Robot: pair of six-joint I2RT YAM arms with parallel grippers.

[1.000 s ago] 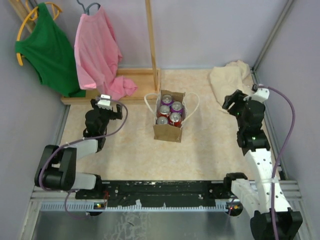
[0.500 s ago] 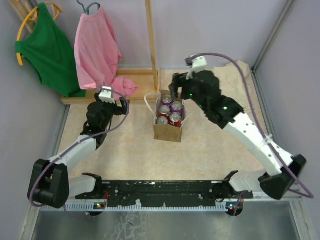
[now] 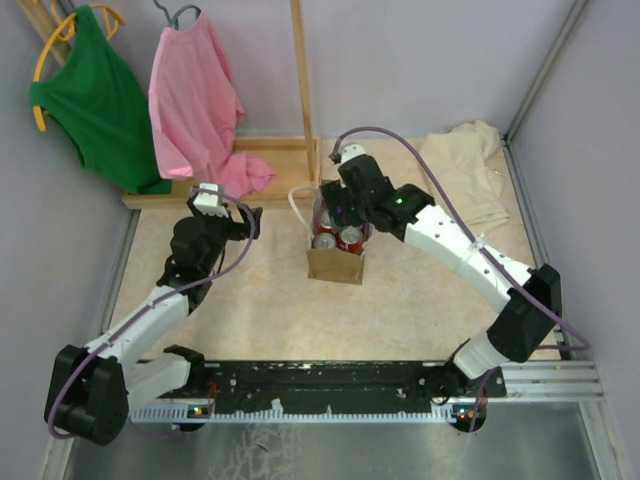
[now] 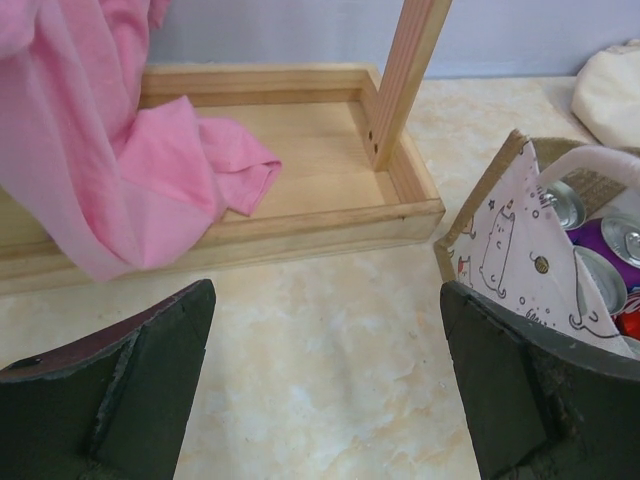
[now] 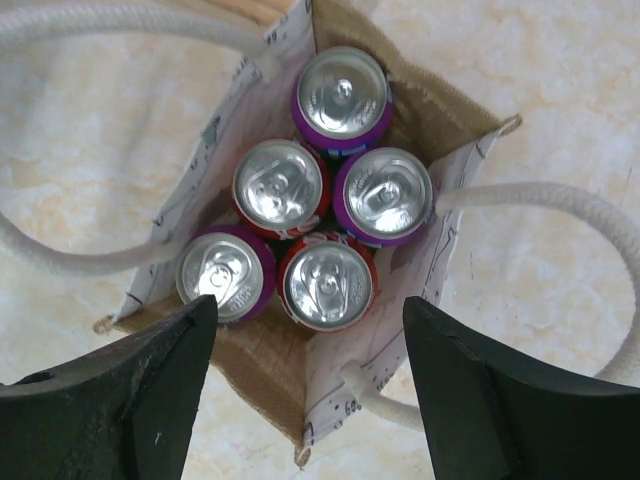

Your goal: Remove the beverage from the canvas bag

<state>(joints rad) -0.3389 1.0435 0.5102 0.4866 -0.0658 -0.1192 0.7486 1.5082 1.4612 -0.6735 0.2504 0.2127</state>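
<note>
Since the right gripper hangs straight over the bag mid-table in the top view, and the left gripper sits well apart to the left, the right arm is nearer.

Left wrist cam: jaws spread wide, empty. The bag is off to the right, w/ a pink shirt and wooden tray beyond.

Right wrist cam: jaws spread, empty. Five cans stand upright directly below, tops up and long axes vertical, so a straight drop astride one can looks right.

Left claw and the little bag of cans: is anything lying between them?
Nothing: only bare tabletop separates the left gripper from the canvas bag, clearest in the top external view.
</note>
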